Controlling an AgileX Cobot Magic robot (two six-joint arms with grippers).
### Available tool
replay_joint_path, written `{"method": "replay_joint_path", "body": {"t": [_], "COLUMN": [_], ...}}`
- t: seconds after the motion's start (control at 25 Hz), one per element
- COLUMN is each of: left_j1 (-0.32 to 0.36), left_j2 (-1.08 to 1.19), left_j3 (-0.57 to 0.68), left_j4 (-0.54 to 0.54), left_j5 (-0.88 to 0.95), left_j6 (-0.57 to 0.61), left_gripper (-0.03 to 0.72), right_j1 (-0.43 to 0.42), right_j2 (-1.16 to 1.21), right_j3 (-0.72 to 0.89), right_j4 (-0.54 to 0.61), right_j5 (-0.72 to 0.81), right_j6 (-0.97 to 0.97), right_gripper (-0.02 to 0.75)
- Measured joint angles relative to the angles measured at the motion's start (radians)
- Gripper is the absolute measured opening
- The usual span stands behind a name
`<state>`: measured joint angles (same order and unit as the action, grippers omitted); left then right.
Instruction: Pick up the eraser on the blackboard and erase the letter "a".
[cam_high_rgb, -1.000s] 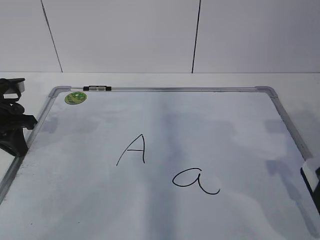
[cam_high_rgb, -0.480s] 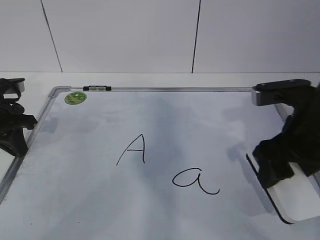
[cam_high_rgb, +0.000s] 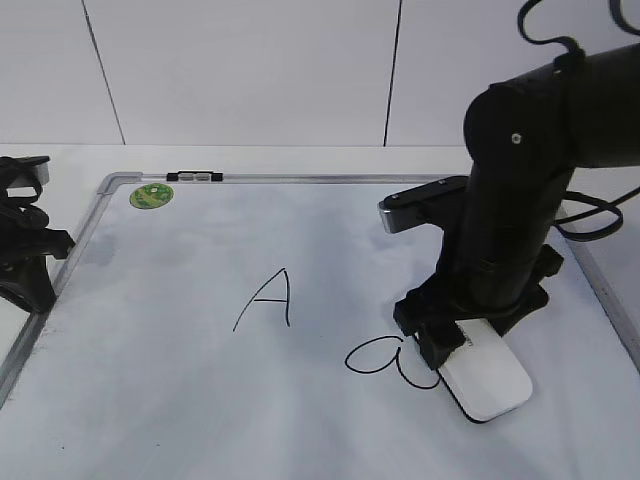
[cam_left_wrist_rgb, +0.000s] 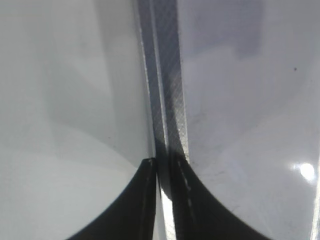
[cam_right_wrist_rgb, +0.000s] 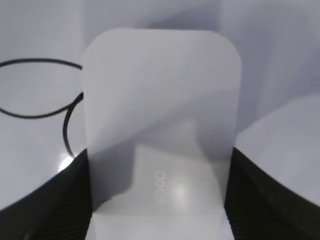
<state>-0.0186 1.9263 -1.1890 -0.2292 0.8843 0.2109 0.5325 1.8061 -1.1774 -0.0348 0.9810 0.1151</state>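
The blackboard (cam_high_rgb: 200, 400) is a white board with a grey frame and a green sticker (cam_high_rgb: 151, 195). My right gripper (cam_high_rgb: 455, 345) is shut on the white eraser (cam_high_rgb: 490, 380), which lies on the board over the right part of the cursive letter "a" (cam_high_rgb: 372, 357). In the right wrist view the eraser (cam_right_wrist_rgb: 160, 120) sits between both fingers (cam_right_wrist_rgb: 157, 195), with the loop of the "a" (cam_right_wrist_rgb: 35, 90) to its left. A capital "A" (cam_high_rgb: 265, 297) is left of it. My left gripper (cam_high_rgb: 25, 270) rests at the board's left edge, its fingers (cam_left_wrist_rgb: 165, 172) nearly together over the frame (cam_left_wrist_rgb: 160, 75).
A small black-and-silver clip (cam_high_rgb: 195, 177) sits on the top frame. The board lies on a white table (cam_high_rgb: 60, 165) before a white panelled wall (cam_high_rgb: 250, 70). The right arm's black body (cam_high_rgb: 520, 200) stands over the board's right half.
My right arm has swept in from the right edge towards the middle, carrying the eraser onto the tail of the "a". The left arm has not moved.
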Motion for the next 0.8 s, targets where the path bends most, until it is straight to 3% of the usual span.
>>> {"method": "replay_joint_path", "body": {"t": [0.4,0.8], "left_j1": [0.0,0.0], "left_j2": [0.0,0.0], "left_j3": [0.0,-0.002], "left_j4": [-0.002,-0.002], "left_j5": [0.002,0.002], "left_j6": [0.0,0.0], "left_gripper": [0.064,0.064], "right_j1": [0.028,0.241], "right_j2": [0.12,0.144], "right_j3": [-0.131,-0.162], "right_j4": [-0.029,-0.047], "right_j5": [0.049,0.04], "right_j6": [0.0,0.0], "right_gripper": [0.564,0.564]}}
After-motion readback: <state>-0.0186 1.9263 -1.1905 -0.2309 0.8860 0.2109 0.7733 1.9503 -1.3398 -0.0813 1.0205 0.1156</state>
